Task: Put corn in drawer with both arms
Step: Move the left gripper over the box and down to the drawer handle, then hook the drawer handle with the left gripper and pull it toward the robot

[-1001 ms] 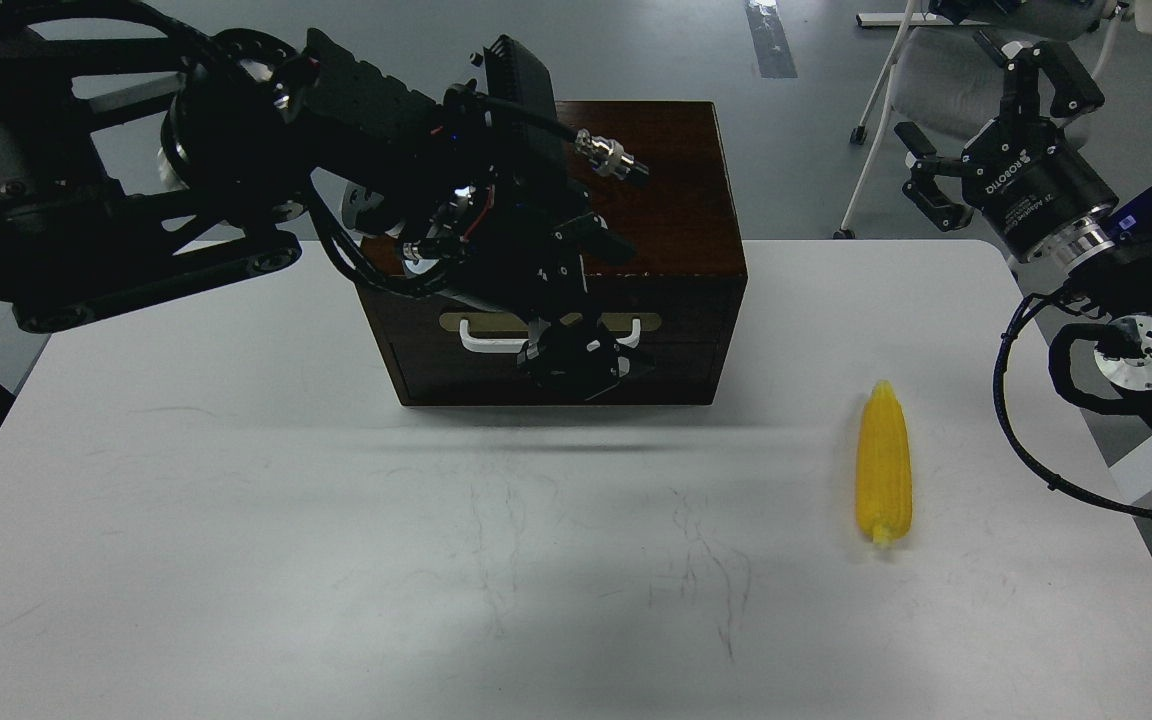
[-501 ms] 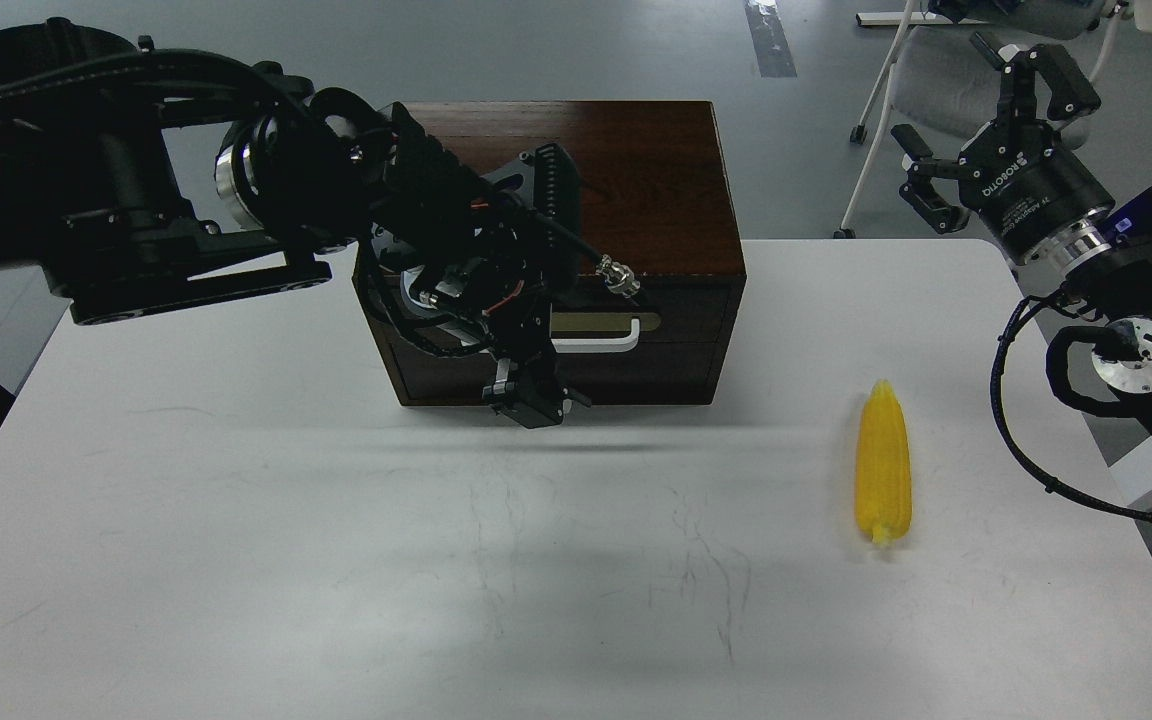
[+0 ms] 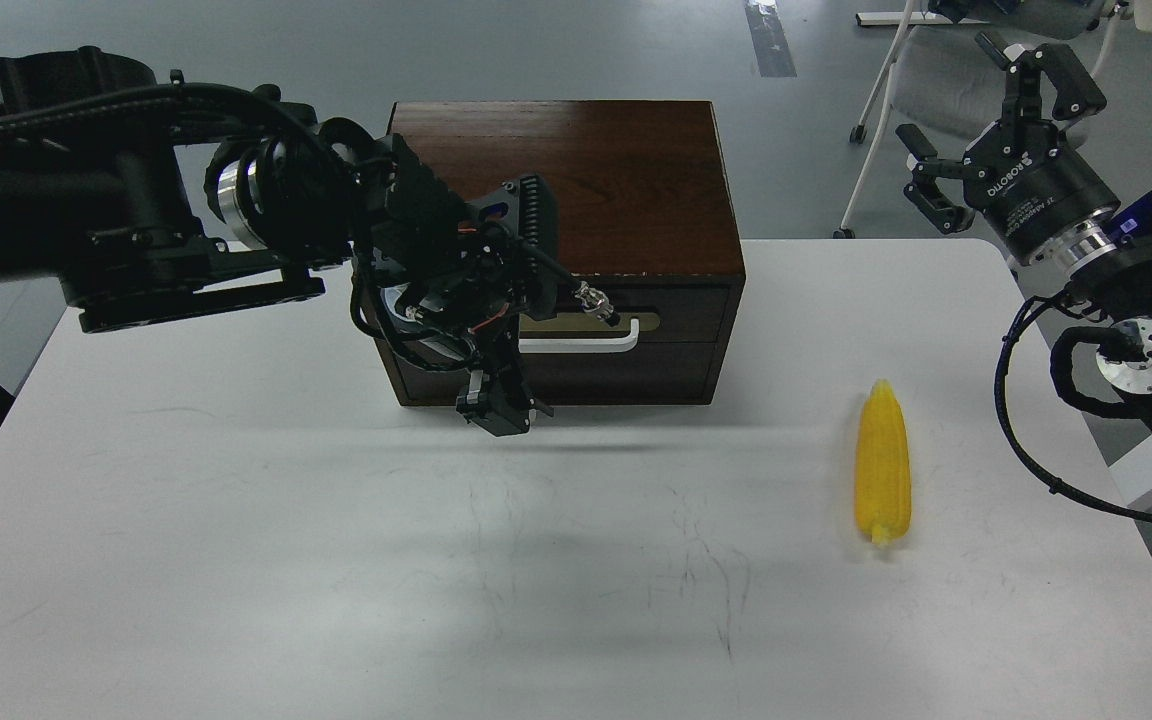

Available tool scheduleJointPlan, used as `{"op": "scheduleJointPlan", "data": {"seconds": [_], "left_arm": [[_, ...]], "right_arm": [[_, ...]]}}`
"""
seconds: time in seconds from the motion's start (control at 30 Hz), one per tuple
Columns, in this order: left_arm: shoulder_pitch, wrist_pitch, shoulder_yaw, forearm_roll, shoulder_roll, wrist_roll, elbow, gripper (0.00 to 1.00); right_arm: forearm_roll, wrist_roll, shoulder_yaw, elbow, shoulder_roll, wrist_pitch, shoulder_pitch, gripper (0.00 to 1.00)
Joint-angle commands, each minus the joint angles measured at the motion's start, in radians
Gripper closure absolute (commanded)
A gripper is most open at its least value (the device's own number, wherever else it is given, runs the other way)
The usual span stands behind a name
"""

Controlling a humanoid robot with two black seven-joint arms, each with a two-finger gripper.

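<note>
Head view: corn [image 3: 883, 463] flat on white worktop [image 3: 236, 560], right of wooden box [image 3: 576, 190], well apart. Drawer [image 3: 676, 340] shut, white handle [image 3: 586, 341] outward. Left pincer [image 3: 498, 410] low before drawer front, dark, aperture indeterminable. Right pincer [image 3: 996, 120] raised beyond worktop edge, fingers spread, empty.

The left arm [image 3: 136, 230] draws back toward the left and lower, so its left gripper [image 3: 496, 408], which a second ago covered the middle of the white handle [image 3: 586, 340], now hangs at the handle's left end, in front of the drawer [image 3: 576, 350] face. More of the handle shows (its whole right half). The right gripper [image 3: 996, 120] stays still beyond the table [image 3: 336, 560] corner.
</note>
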Motion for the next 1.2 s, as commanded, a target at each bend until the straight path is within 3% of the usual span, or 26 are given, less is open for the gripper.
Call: {"op": "scheduleJointPlan", "data": {"seconds": [0.0, 1.17], "left_arm": [[0.0, 0.0, 0.009, 0.0, -0.003, 0.0, 0.015, 0.04], [0.028, 0.0, 0.021, -0.006, -0.092, 0.0, 0.099, 0.03]], "right_arm": [[0.0, 0.0, 0.0, 0.0, 0.0, 0.0, -0.002, 0.0], [0.0, 0.0, 0.015, 0.0, -0.009, 0.0, -0.009, 0.0]]}}
